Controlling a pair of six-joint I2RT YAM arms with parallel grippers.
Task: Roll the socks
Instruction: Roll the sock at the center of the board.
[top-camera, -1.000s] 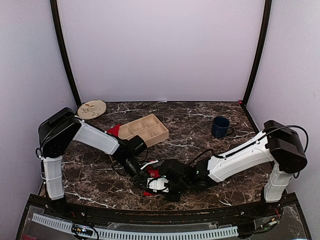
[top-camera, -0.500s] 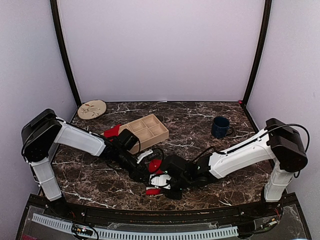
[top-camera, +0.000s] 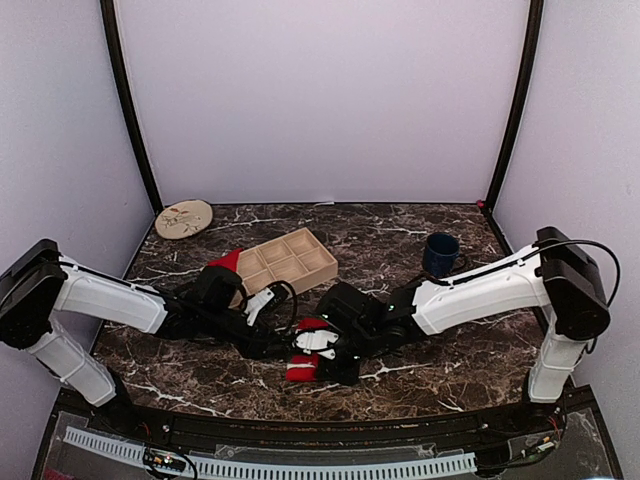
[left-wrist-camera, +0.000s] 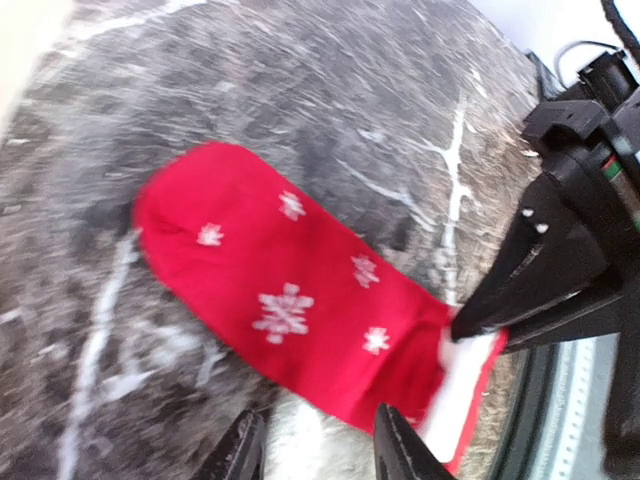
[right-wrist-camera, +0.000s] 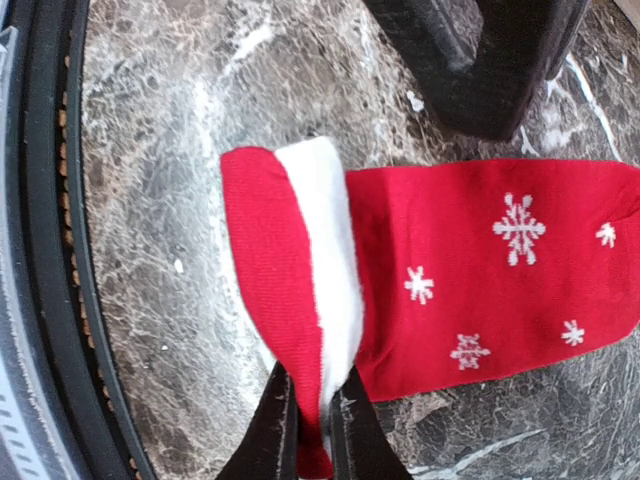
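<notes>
The right gripper (right-wrist-camera: 312, 432) is shut tight on the sock (right-wrist-camera: 490, 270). Its fingers (right-wrist-camera: 275, 430) pinch the edge of the white cuff (right-wrist-camera: 325, 250). The cuff is lifted and bent over, like the start of a roll.

From those fingers the rest of the sock lies flat on the table (right-wrist-camera: 150, 250). It runs off to the right in the wrist view, and the toe is at the far end. So the long way of the sock goes from the right gripper out to the toe. I think the roll has to go along that line, cuff first.

The left gripper (left-wrist-camera: 318, 452) is just beside the sock, by its long edge. Its fingers are apart and hold nothing. I cannot tell if they touch the cloth. From this gripper the sock lies right in front, on a slant. The toe is far and to the left. The cuff is close and to the right, where the right gripper bites it. I think the left gripper could press the flat part down while the right one turns the cuff over.

Farther off, something red, likely a second sock (top-camera: 225, 262), lies beside the tray (top-camera: 288, 262). It is well apart from both grippers.
</notes>
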